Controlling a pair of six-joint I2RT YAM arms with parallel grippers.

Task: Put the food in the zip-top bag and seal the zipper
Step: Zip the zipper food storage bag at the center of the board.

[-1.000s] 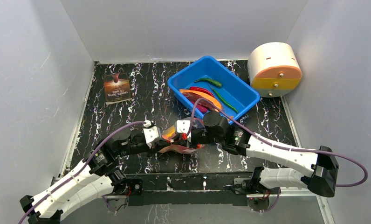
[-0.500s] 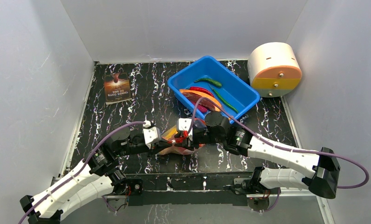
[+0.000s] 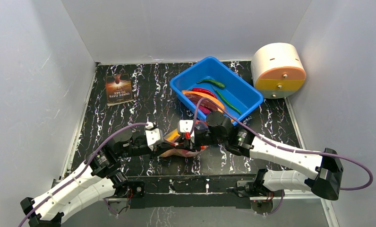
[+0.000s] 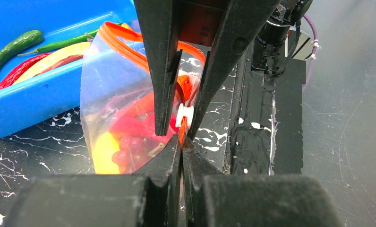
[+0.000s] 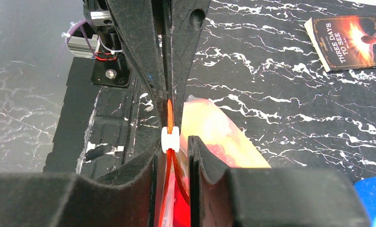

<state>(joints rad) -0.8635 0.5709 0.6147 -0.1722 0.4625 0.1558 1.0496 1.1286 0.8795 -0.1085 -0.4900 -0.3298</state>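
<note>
The zip-top bag [image 4: 120,109] stands between my two grippers at the table's near middle [image 3: 185,151]. It holds food [image 4: 127,142]: yellow, red and purple grape-like pieces. My left gripper [image 4: 182,140] is shut on the end of the orange zipper [image 4: 129,45]. My right gripper [image 5: 174,152] straddles the zipper [image 5: 169,111] just behind its white slider [image 5: 170,140]. Its jaws stand slightly apart and do not pinch the strip. Behind the slider the two orange strips spread apart. More food lies in the blue tub [image 3: 245,92]: green chilies [image 3: 211,83], a red one and an orange piece.
A brown printed book [image 3: 118,88] lies at the back left. A white and orange drum [image 3: 277,70] stands at the back right. The blue tub sits close behind the bag. White walls close in three sides.
My right gripper has edged slightly left along the bag's mouth, its jaws widening and then narrowing a little. The left gripper has kept its grip and place.
</note>
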